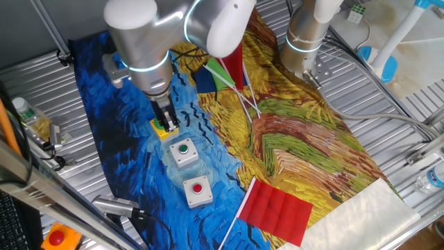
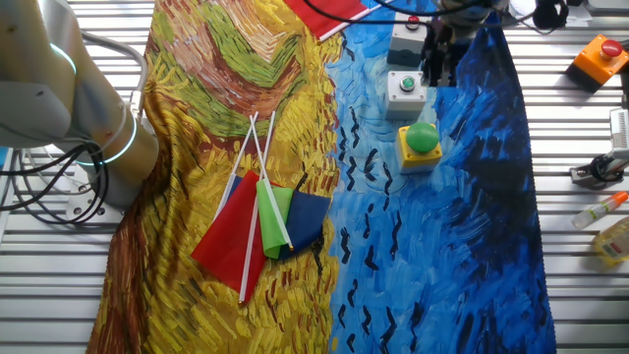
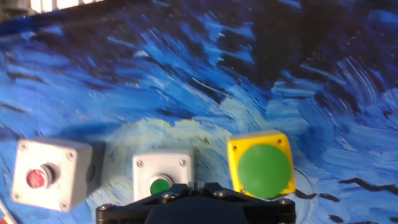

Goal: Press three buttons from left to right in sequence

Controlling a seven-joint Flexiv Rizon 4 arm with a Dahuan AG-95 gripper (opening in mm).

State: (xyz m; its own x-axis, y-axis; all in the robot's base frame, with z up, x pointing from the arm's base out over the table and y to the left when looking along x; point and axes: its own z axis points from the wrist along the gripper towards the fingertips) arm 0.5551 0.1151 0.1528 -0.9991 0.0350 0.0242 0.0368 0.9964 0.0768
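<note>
Three button boxes stand in a row on the blue part of the painted cloth. The yellow box with the large green dome is mostly hidden behind my fingers in one fixed view. The grey box with the small green button is in the middle. The grey box with the small red button is at the other end. My gripper is shut and hovers above the boxes, between the yellow and the green-button box, touching neither.
An orange box with a red button sits off the cloth on the metal table. A red flag lies near the red-button box. A bundle of flags lies mid-cloth. A second arm's base stands at the far side.
</note>
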